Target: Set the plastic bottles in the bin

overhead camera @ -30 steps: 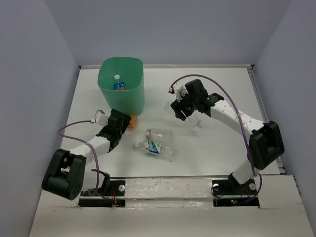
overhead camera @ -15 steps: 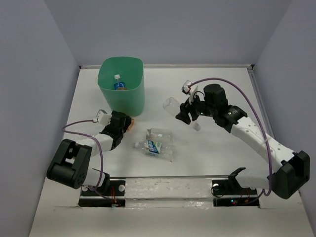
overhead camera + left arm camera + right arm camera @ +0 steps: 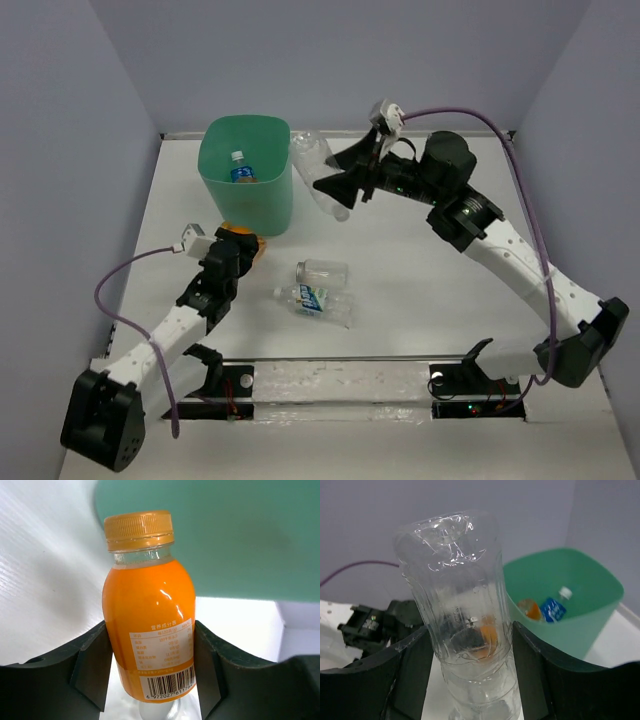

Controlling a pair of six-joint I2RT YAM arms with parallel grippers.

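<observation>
Orange bottle point(image 3: 147, 615) is sitting clamped in the left tool point(image 3: 150, 670) while the right tool point(image 3: 467, 675) is gripping a clear bottle point(image 3: 455, 595) beside the bin point(image 3: 250, 210) for dropping.

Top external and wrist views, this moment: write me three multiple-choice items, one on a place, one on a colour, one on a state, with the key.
1. Where is the clear bottle that the right gripper grips?
A. Standing on the bin's rim.
B. Held up beside the bin.
C. Down inside the bin.

2. What colour is the bin?
A. Mint green.
B. Orange.
C. Blue.

3. How does the left gripper stand?
A. Wide open, holding nothing.
B. Shut on nothing.
C. Shut on the orange bottle.

Key: 1 B, the right wrist view shows it raised, with the bin off to one side behind it. 2 A, its wall and inside are green in every view. 3 C, the left wrist view shows the jaws pressing the bottle's sides.
</observation>
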